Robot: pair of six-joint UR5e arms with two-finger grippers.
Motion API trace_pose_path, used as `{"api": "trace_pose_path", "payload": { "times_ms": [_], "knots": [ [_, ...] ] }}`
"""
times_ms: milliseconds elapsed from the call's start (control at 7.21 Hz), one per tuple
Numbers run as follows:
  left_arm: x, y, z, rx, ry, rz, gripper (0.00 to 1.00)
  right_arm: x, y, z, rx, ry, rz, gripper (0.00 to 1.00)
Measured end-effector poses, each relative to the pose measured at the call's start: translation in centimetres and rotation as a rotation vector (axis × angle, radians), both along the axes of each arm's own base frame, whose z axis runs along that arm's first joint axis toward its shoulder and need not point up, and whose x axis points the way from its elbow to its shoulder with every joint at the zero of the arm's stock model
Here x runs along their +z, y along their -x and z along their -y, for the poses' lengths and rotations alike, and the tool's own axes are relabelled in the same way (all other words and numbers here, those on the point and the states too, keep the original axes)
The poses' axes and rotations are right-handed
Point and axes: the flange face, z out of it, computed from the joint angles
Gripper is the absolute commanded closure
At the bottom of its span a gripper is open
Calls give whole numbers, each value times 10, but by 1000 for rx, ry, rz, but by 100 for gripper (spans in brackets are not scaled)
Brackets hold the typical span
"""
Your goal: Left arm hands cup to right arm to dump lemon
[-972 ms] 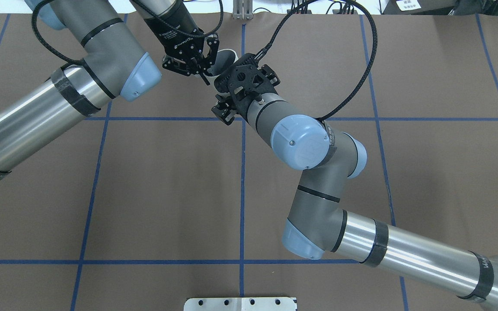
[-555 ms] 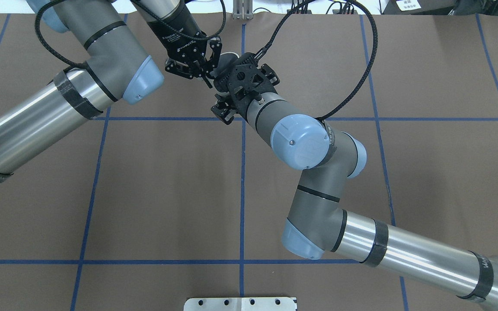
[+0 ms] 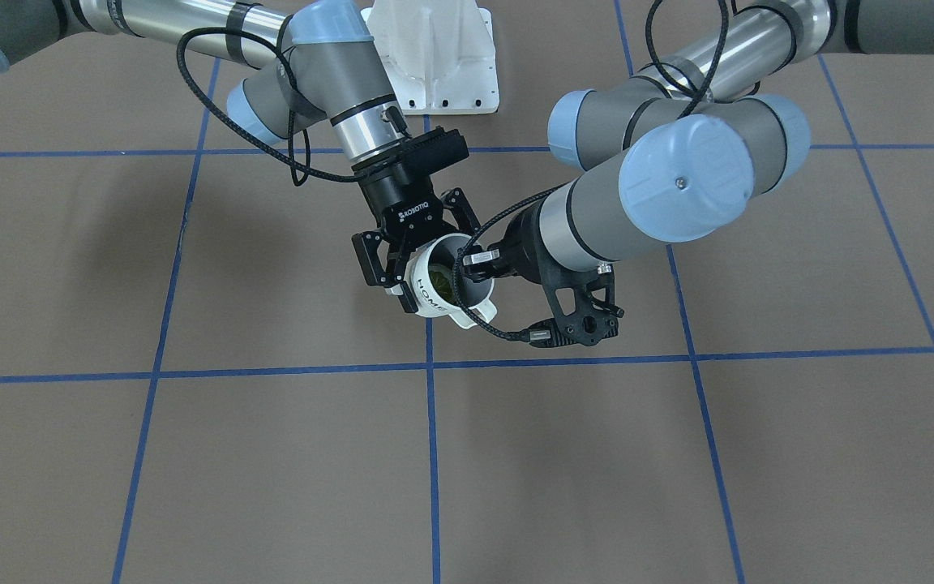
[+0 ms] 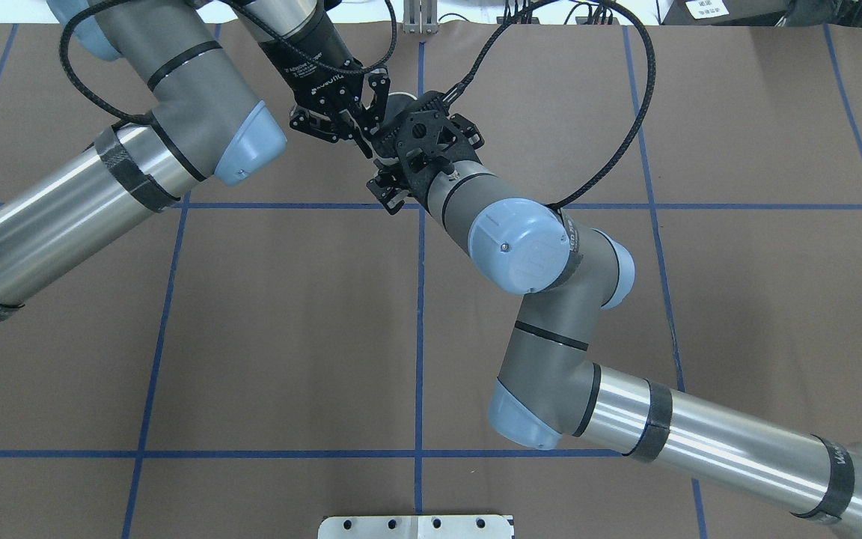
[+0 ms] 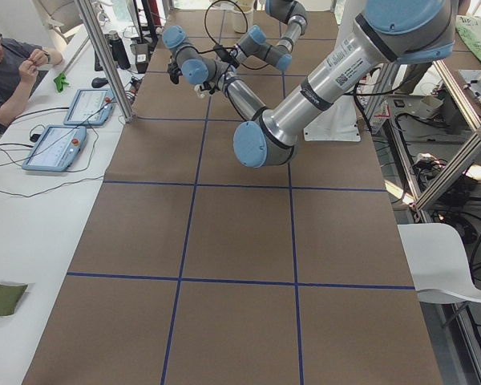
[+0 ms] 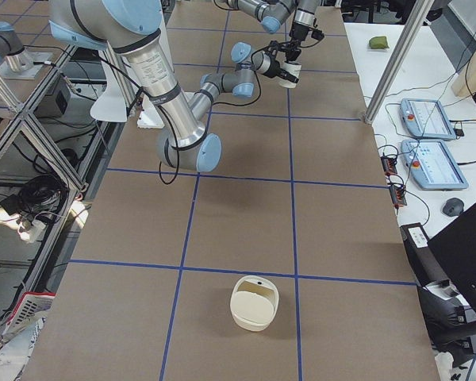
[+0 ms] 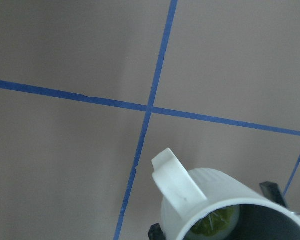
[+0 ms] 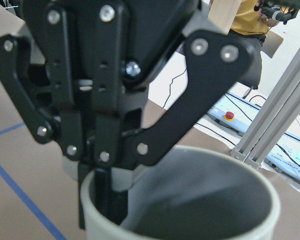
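Note:
The cream-white cup (image 3: 432,294) with black "HOME" lettering hangs tilted above the table, its handle (image 3: 473,314) toward the operators' side. The yellow-green lemon (image 3: 438,264) lies inside it and also shows in the left wrist view (image 7: 215,225). My left gripper (image 3: 467,272) is shut on the cup's rim, one finger (image 8: 106,200) inside the cup (image 8: 190,200). My right gripper (image 3: 433,274) is open and straddles the cup's body, a finger (image 3: 382,268) on the side away from my left gripper. In the overhead view the right wrist's camera mount (image 4: 420,135) hides most of the cup.
The brown table carries a blue tape grid (image 3: 430,365). The white robot base bracket (image 3: 434,57) is at the back. A cream handled container (image 6: 255,303) stands on the table far toward my right end. An operator (image 5: 8,60) sits beside the table's far edge.
My left gripper has carried the cup slightly to the right, further in under the right wrist's camera mount and between the right fingers. The right arm has barely moved.

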Motion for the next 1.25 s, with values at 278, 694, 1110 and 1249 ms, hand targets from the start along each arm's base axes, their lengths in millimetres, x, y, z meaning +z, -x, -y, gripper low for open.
{"api": "trace_pose_path", "payload": {
  "times_ms": [278,694,1110,1249],
  "knots": [
    [-8,3,-5,12,-19,-23,0,3,-1,0,7,35,33,100],
    [-12,22,4,-13,-27,-32,0,10,-5,0,9,42,37,100],
    [-5,75,39,-104,-22,-20,0,65,-54,16,65,79,4,100],
    [7,92,51,-143,-14,-2,0,95,-90,25,93,112,-2,100]
  ]
}}
